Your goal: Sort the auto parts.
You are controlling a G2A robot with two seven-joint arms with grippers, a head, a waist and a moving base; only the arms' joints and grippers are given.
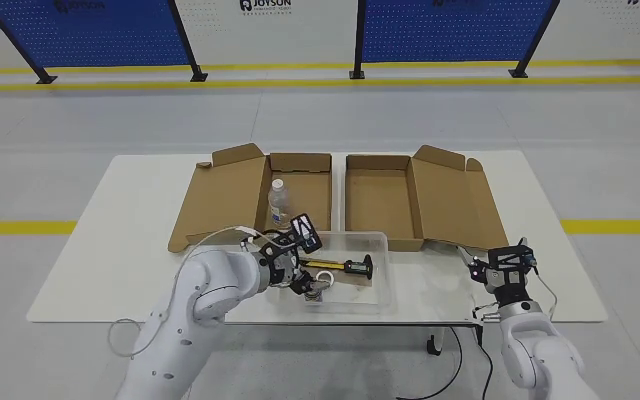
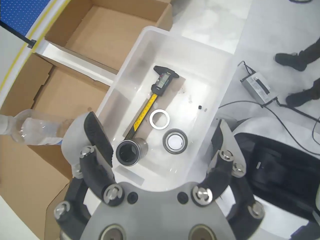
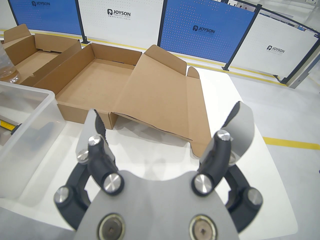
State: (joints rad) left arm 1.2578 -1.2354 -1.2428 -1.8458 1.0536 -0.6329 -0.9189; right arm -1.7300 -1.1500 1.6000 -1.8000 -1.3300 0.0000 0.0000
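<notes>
Left gripper spread wide, empty, hovering above clear bin. Inside bin: caliper, flat ring, bearing, black sleeve. Right gripper spread wide, empty, above surface right of bin.

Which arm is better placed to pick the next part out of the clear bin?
Left. The left gripper, open, hangs over the clear bin, above the black sleeve. The right gripper is over bare table beside the bin.

Factory-style test hall: blue and white perforated partition panels, yellow floor lines, white worktable.
</notes>
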